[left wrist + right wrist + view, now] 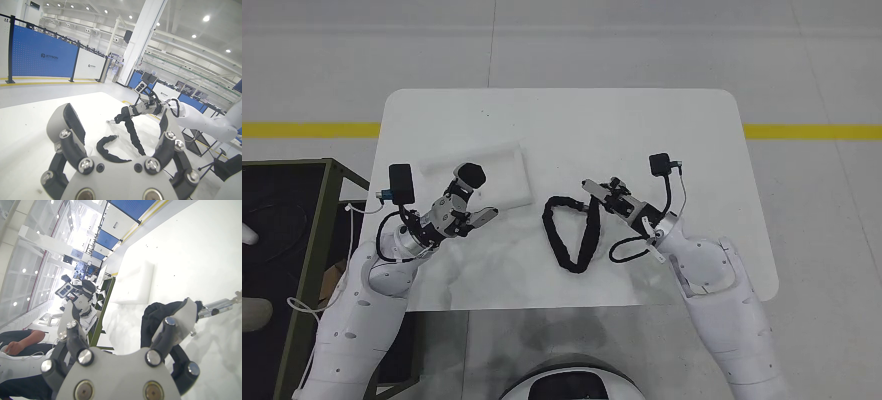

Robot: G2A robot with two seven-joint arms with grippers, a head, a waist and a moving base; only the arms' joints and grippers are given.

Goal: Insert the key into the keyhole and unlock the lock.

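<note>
**Lock looks parted: let go cleanly and leave the key alone**

Lock (567, 240) lies only partly on the bench (662, 130), its cylinder end raised at the right gripper, as a black sleeved cable loop, its bend nearest the robot, between the two arms. Its free end, a bare metal pin (114, 136), rests on the bench apart from the lock cylinder (215, 308). I judge from this that the unlocking is done or nearly so, and that the step in hand is a clean release.

The right gripper (128, 308) sits at the cylinder end of the cable. Its jaws stand wide. The sleeve lies against the inner face of one finger (182, 314), and nothing seems pinched between them. A thin metal piece juts from the cylinder's far tip and is probably the key (236, 297). Whether it is fully seated in the keyhole I cannot tell.

To do this well, the right gripper should back off along its own line and lift only once the finger is free of the cloth. The soft sleeve could catch on the finger and drag the cylinder, which is raised and may drop or knock the key.

Across the loop, the left gripper (478, 195) hovers with its jaws wide and empty. It is best kept outside the loop.

Beyond it lies a white foam block (492, 162).
</note>
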